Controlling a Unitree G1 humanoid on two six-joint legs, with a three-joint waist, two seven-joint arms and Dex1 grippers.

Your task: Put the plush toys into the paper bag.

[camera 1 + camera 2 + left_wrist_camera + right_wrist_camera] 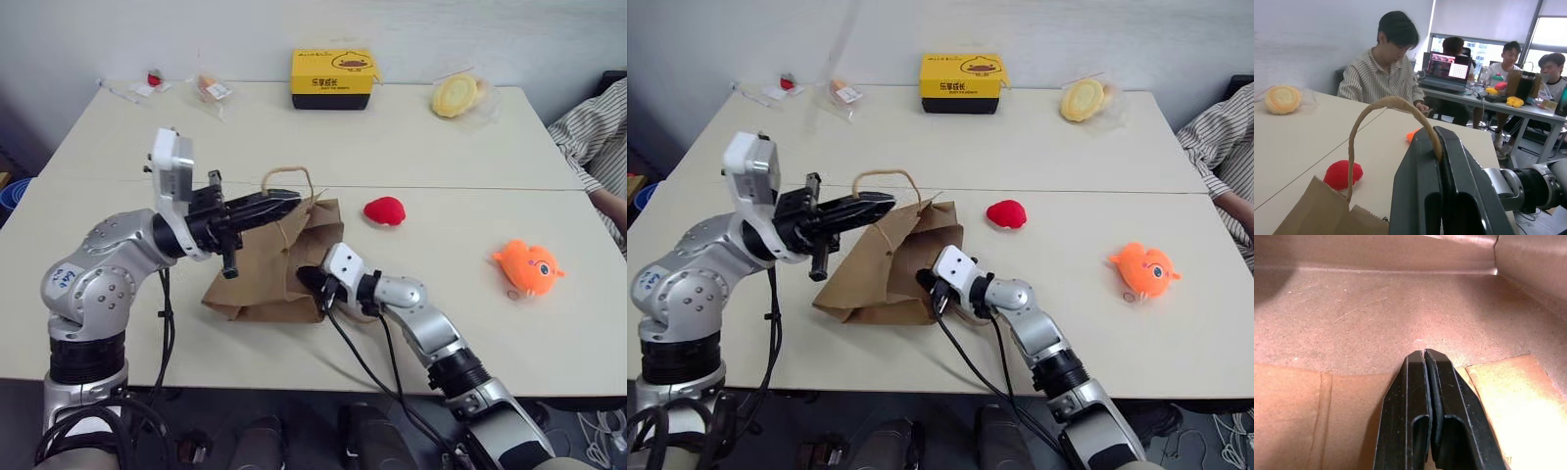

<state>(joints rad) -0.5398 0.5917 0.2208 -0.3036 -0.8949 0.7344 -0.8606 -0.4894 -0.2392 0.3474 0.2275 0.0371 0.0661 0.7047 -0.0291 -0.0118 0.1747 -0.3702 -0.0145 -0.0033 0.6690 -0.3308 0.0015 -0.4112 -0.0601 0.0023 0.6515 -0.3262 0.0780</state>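
We have the left tool (284, 202) clamped on one twisted loop handle (1382, 104) of the paper bag (269, 274), which lies slumped on the desk (411, 147) beneath it. The right tool (1425, 355), fingers pressed together, seems to be poking inside the bag's mouth, though we cannot be sure how deep. To do this well, we should lift the handle higher and sweep the right tool outward to spread the walls. The red blob (384, 211) sits just beyond the right tool; the orange creature (529, 267) lies well off to its right.
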